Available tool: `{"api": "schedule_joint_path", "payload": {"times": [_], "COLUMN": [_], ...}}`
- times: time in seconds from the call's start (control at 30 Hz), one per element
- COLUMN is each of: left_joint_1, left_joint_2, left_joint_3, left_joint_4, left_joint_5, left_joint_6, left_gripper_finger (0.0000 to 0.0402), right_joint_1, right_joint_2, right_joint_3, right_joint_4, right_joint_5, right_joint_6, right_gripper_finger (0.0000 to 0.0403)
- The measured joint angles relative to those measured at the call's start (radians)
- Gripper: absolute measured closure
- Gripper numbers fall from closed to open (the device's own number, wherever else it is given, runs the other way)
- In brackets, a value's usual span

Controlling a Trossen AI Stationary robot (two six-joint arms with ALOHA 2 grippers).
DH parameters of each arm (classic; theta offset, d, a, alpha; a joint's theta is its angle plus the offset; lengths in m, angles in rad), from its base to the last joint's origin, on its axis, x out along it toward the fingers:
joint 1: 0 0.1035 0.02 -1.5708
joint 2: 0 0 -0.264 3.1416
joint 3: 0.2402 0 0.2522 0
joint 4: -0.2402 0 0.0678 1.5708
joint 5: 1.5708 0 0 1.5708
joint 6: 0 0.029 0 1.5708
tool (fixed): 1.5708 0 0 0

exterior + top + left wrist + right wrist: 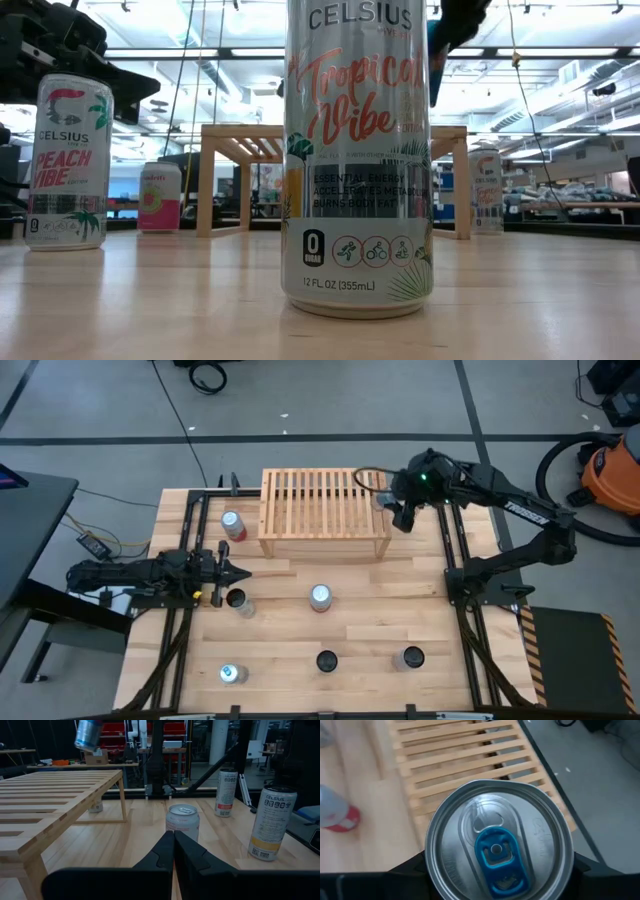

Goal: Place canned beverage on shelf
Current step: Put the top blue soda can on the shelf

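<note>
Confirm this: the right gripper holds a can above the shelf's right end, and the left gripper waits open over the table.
Wrong on one point: the left gripper is shut, as the left wrist view shows. The right gripper does hold a can above the shelf's right end.

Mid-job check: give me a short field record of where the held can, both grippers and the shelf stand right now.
held can: silver beverage can with blue pull tab, carried in the air above the shelf's right end
right gripper: shut on the can, over the shelf's right edge
left gripper: shut, empty, waiting at table left
shelf: light wooden slatted rack, nothing on top yet
loose cans on table: seven
</note>
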Motion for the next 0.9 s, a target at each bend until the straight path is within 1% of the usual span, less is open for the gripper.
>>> {"api": "schedule_joint_path", "payload": {"times": [0.17,0.33,0.63,0.77,0.9], "left_joint_1": [0.000,0.000,0.000,0.000,0.000], "left_joint_2": [0.000,0.000,0.000,0.000,0.000], "left_joint_3": [0.000,0.000,0.000,0.000,0.000], "left_joint_4": [0.000,0.000,0.000,0.000,0.000], "left_joint_5": [0.000,0.000,0.000,0.000,0.000], "left_joint_6": [0.000,0.000,0.000,0.000,0.000], "left_gripper_finger": [0.0384,0.0384,0.0384,0.0384,0.0384], "right_joint_1": [-0.072,-0.141,-0.237,-0.266,-0.296], "right_joint_2": [0.071,0.143,0.254,0.287,0.317], "right_joint_3": [0.056,0.139,0.283,0.324,0.351], "right_joint_4": [0.000,-0.005,-0.117,-0.145,-0.167], "right_joint_5": [-0.011,-0.110,-0.189,-0.200,-0.246], "right_joint_6": [-0.048,-0.074,-0.112,-0.130,-0.138], "right_gripper_finger": [0.0161,0.0161,0.0161,0.0161,0.0161]}}
